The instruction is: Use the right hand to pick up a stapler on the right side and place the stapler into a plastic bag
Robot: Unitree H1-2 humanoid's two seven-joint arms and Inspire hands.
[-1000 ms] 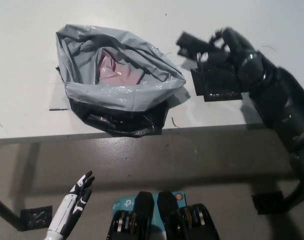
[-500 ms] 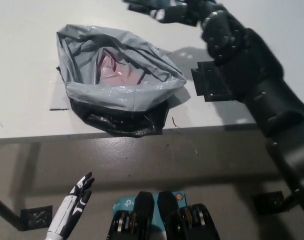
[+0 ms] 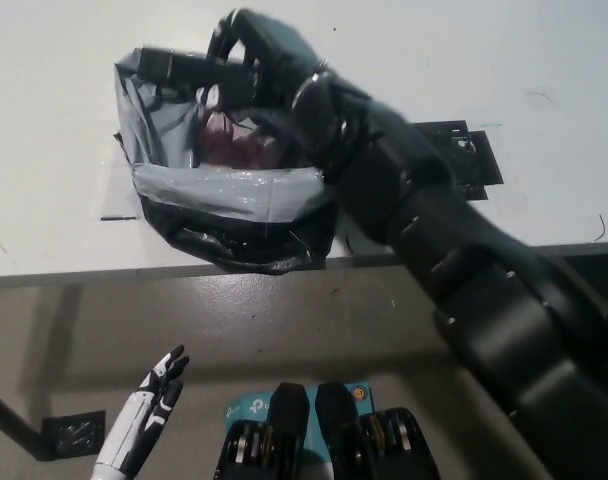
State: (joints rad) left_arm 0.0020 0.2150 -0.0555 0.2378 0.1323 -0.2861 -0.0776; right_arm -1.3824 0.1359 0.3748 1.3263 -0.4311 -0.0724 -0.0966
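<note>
The black right arm (image 3: 454, 260) has swung from the 2 o'clock side of the white worktop (image 3: 44, 120) across to 11 o'clock. It lies diagonally over the right half of the grey plastic bag (image 3: 224, 190) and hides that side of its rim. The black patch (image 3: 469, 150) at 2 o'clock, where the hand was a second ago, shows just beside the arm. The bag sits at 10 o'clock with its mouth open, and something pink (image 3: 229, 140) shows inside. The right hand (image 3: 269, 62) is closed around the black stapler (image 3: 184, 68), which sticks out toward 9 o'clock above the bag's far rim. The white left hand (image 3: 149, 405) rests at 7 o'clock, below the worktop's edge, fingers apart, holding nothing.
</note>
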